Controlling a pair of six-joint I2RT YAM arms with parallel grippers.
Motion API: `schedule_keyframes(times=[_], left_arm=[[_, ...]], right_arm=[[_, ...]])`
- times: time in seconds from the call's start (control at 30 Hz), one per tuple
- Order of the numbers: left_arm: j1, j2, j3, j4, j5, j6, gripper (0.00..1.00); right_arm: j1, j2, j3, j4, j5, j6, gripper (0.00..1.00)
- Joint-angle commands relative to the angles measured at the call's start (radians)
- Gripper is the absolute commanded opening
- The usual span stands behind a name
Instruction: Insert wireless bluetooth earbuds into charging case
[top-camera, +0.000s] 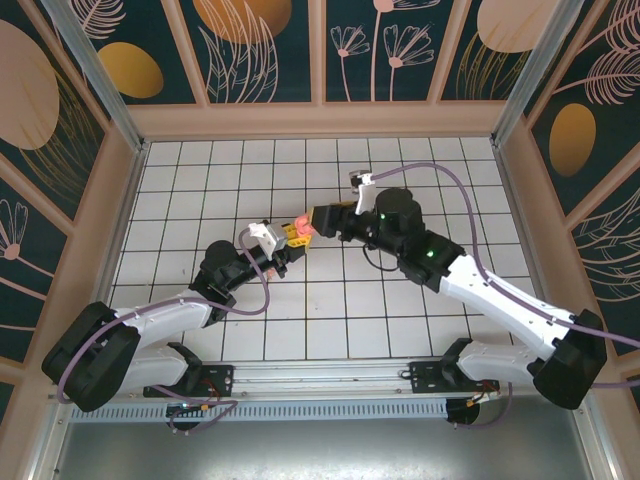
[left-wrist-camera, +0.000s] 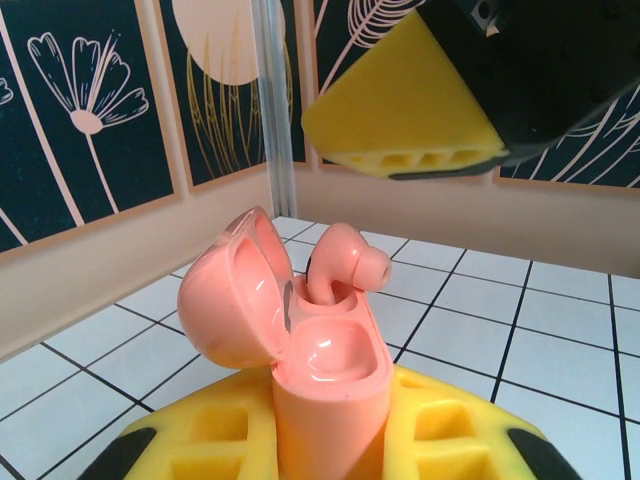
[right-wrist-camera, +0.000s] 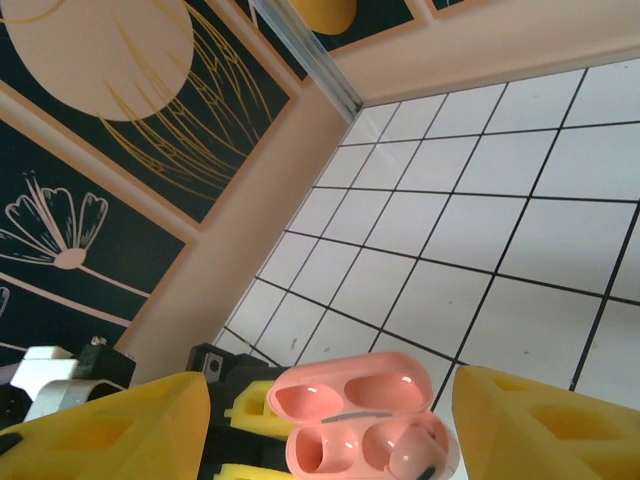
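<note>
The left gripper (left-wrist-camera: 325, 455) has its yellow jaws pressed together on the lower body of the charging case (left-wrist-camera: 322, 400). This keeps the case upright and steady, so it cannot slide when something is pushed in from above. The lid (left-wrist-camera: 228, 300) is swung open to one side, which leaves both sockets free to reach. In the far socket sits one earbud (left-wrist-camera: 345, 265), with the stem down and the rounded head above the rim. I judge it is in place or nearly so, but I cannot tell how deep it sits. The near socket (left-wrist-camera: 330, 355) is empty.

The right gripper (right-wrist-camera: 330, 425) hangs just above the case with its jaws apart and nothing between them. One of its yellow fingers (left-wrist-camera: 400, 110) is over the open case. Such a wide stance suits letting go of a small part. In the top view the two grippers meet over the middle of the tiled table (top-camera: 420, 320), the case (top-camera: 302, 228) between them.
</note>
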Motion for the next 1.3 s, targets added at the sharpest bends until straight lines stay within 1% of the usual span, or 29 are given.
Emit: schedule_keyframes(times=[0.0,0.07,0.23,0.3,0.43,0.53,0.63,0.83,1.27], left_arm=[[-0.008,-0.02,0.026,0.06,0.009,-0.023,0.17],[-0.008,-0.019,0.024,0.064,0.01,-0.027,0.17],[-0.008,-0.016,0.031,0.075,0.022,-0.044,0.17],[-0.008,-0.015,0.033,0.074,0.024,-0.049,0.17],[-0.008,-0.013,0.037,0.073,0.023,-0.049,0.17],[-0.008,-0.012,0.036,0.074,0.024,-0.05,0.17],[-0.008,-0.012,0.039,0.072,0.024,-0.051,0.17],[-0.008,-0.013,0.044,0.071,0.021,-0.049,0.17],[-0.008,-0.007,0.051,0.07,0.021,-0.053,0.17]], right_arm=[[-0.057,-0.029,0.035,0.008,-0.131,0.002,0.64],[-0.091,-0.033,0.029,-0.005,-0.183,0.01,0.63],[-0.127,-0.035,0.029,-0.074,-0.235,-0.022,0.57],[-0.143,-0.036,0.019,-0.076,-0.26,-0.01,0.52],[-0.149,-0.029,-0.009,-0.066,-0.292,0.023,0.36],[-0.149,-0.021,-0.025,-0.07,-0.293,0.038,0.3],[-0.148,-0.008,-0.027,-0.072,-0.293,0.038,0.25],[-0.134,0.016,-0.027,-0.075,-0.295,0.033,0.22],[-0.09,0.054,0.002,-0.083,-0.27,0.018,0.21]])
